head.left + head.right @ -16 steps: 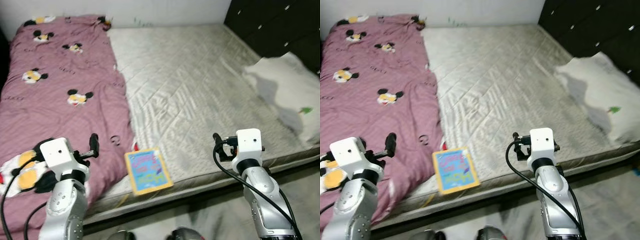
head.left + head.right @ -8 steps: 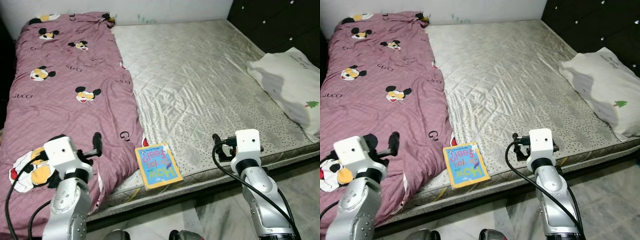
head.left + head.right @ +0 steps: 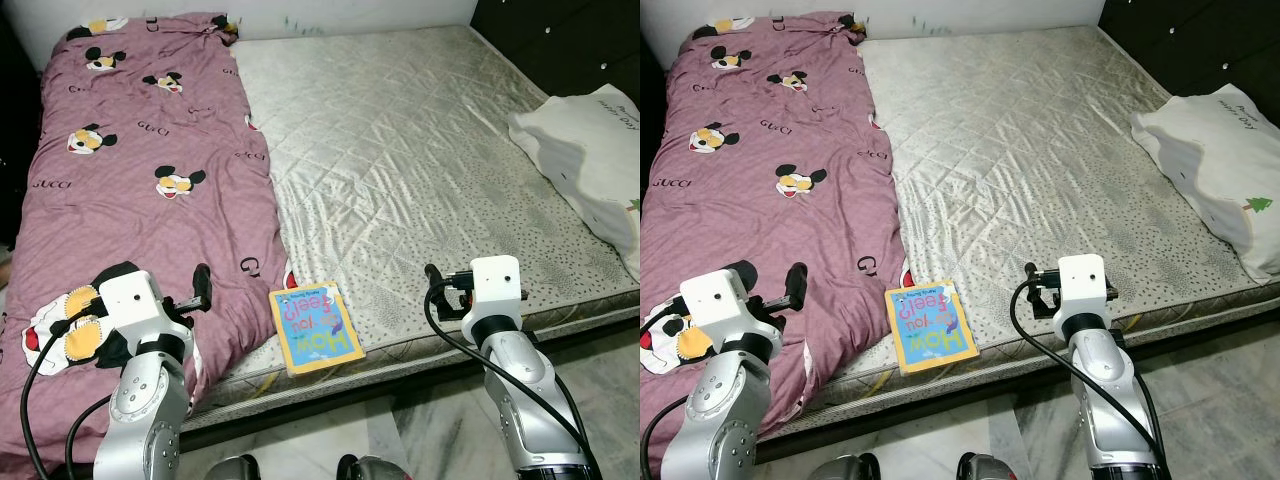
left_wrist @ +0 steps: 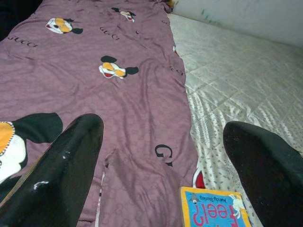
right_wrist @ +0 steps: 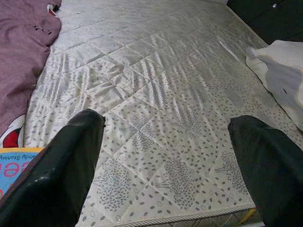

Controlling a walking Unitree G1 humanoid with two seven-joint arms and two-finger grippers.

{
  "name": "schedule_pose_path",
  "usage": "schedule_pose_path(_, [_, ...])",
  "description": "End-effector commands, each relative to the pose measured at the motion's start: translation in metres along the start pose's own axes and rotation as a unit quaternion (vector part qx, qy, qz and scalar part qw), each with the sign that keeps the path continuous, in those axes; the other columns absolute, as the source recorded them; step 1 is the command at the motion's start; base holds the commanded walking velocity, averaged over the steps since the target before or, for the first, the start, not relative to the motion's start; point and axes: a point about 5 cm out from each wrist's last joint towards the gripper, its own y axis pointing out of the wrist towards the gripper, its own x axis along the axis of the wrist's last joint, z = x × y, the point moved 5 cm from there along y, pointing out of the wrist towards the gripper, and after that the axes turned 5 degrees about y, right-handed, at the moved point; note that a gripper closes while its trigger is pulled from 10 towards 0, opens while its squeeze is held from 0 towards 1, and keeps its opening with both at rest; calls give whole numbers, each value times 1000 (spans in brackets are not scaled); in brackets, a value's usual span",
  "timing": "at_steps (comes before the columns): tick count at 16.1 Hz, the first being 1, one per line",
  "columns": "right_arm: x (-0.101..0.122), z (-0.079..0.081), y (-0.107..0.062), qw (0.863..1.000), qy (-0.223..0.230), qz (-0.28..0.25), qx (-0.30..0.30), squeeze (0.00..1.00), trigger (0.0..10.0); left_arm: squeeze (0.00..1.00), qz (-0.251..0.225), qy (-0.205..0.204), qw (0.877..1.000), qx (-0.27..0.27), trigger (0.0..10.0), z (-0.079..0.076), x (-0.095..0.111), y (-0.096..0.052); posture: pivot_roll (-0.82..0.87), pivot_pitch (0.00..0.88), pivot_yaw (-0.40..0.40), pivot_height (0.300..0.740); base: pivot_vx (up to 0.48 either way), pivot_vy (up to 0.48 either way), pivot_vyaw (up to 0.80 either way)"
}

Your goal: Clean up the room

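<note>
robot faces a bed with a children's book at its near edge.

head views: book beside the purple blanket, pillow far right. left wrist: left gripper spread open above blanket. right wrist: right gripper spread open over mattress.

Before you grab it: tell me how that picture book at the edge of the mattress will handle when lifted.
The picture book looks thin and flat, so probably light, and it may flex if pinched by one corner. Its cover looks glossy, so the black fingers could slip. It lies flush on the mattress near the edge, so sliding it outward to overhang probably makes gripping easier.
</note>
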Motion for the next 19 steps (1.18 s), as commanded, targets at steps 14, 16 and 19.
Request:
schedule_pose_path(14, [-2,-4,1,1000,-9,-1,-1,0,10000,0,-4,7,1000,2,10000,0,-2,-1,-72,156,-43,627,0,0,0])
schedule_pose_path(16, [-2,-4,2,1000,-10,-2,0,0,10000,0,-4,7,1000,1,10000,0,-2,-1,-69,156,-44,627,0,0,0])
schedule_pose_path(19, [-3,-1,3,1000,-12,-3,5,0,10000,0,-17,9,1000,-13,10000,-3,1,-3,-64,153,-46,627,0,0,0])
